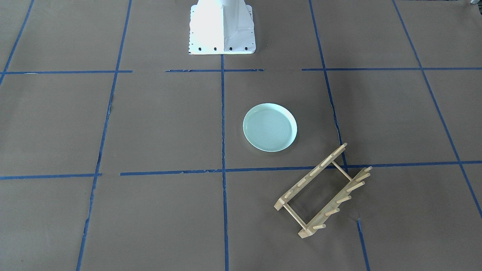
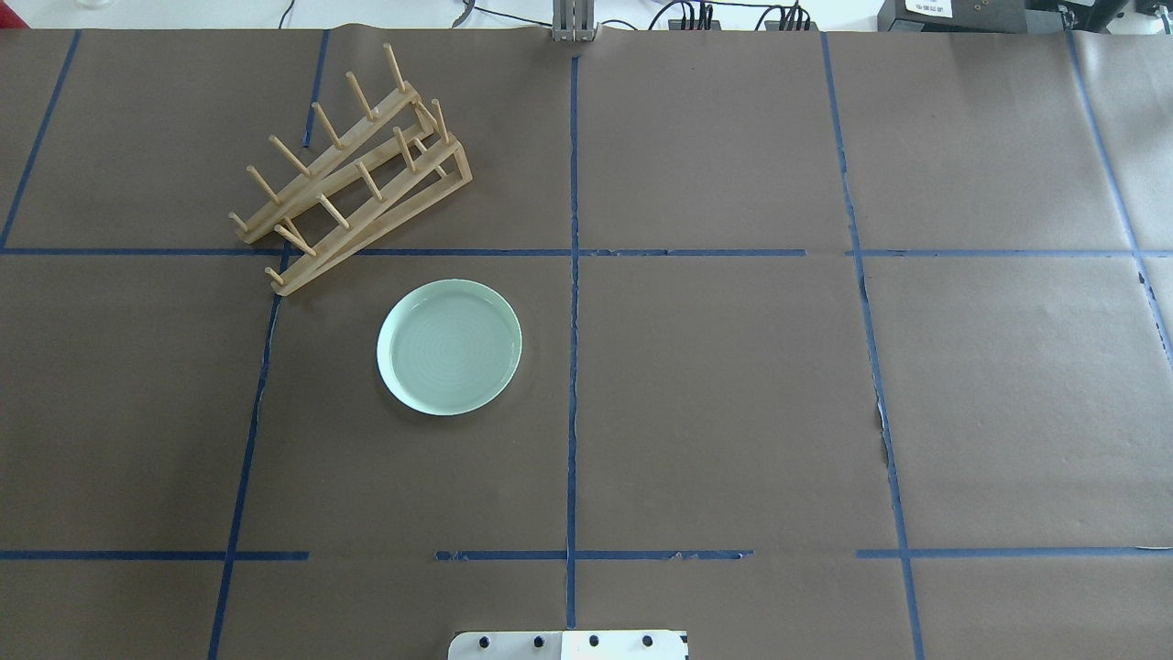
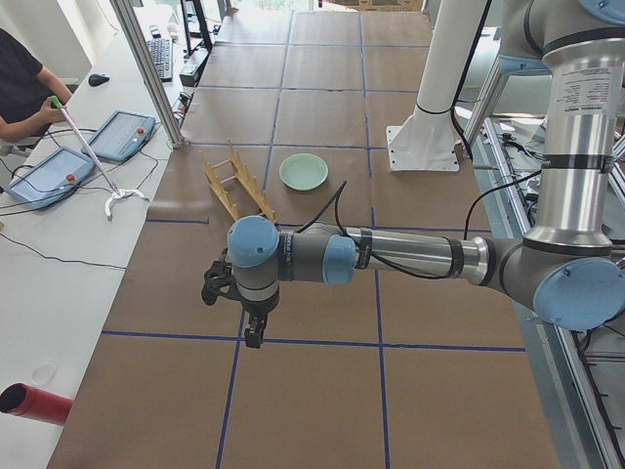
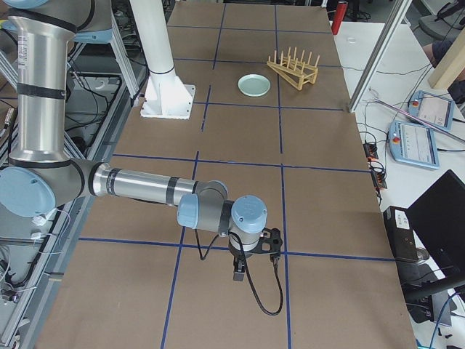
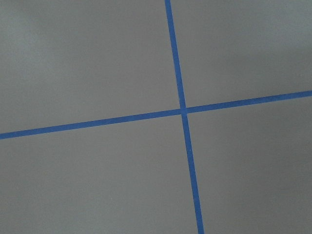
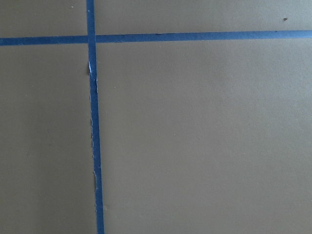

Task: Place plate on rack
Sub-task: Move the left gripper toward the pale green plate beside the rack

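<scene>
The pale mint-green plate lies flat on the brown paper, also in the overhead view and both side views. The light-wood rack stands empty just beyond it on my left side. My left gripper hangs over the table's left end, far from both; I cannot tell if it is open. My right gripper hangs over the right end, equally far; I cannot tell its state. Both wrist views show only paper and blue tape.
The white robot pedestal stands at mid-table on my side. Blue tape lines grid the paper. An operator with tablets sits past the far edge. A red cylinder stands there too.
</scene>
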Tool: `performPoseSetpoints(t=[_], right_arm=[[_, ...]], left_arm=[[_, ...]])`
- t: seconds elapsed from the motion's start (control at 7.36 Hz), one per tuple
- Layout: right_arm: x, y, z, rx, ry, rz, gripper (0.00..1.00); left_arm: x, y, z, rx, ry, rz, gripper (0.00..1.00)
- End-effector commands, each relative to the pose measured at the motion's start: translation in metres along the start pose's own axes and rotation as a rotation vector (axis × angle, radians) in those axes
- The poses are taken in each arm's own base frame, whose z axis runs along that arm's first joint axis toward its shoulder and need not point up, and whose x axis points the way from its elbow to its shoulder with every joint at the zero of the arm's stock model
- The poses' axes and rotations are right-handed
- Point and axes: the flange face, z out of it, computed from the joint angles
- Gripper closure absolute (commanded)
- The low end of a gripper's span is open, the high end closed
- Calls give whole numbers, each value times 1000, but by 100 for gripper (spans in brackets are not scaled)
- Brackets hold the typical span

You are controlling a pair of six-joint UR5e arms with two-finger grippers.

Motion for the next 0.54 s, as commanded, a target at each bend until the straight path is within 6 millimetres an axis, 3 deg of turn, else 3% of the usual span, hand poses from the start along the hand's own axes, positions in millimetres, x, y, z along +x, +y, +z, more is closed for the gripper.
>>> performPoseSetpoints(t=[0.0,0.14,0.41], right_arm=[[0,0,0,0,0,0,0],[0,0,0,0,0,0,0],[0,0,1,-1,0,1,0]], left_arm=[[-4,3,4,-27,11,-6,0],[0,5,-3,-12,10,-6,0],[-10,19,9,-2,7,4,0]])
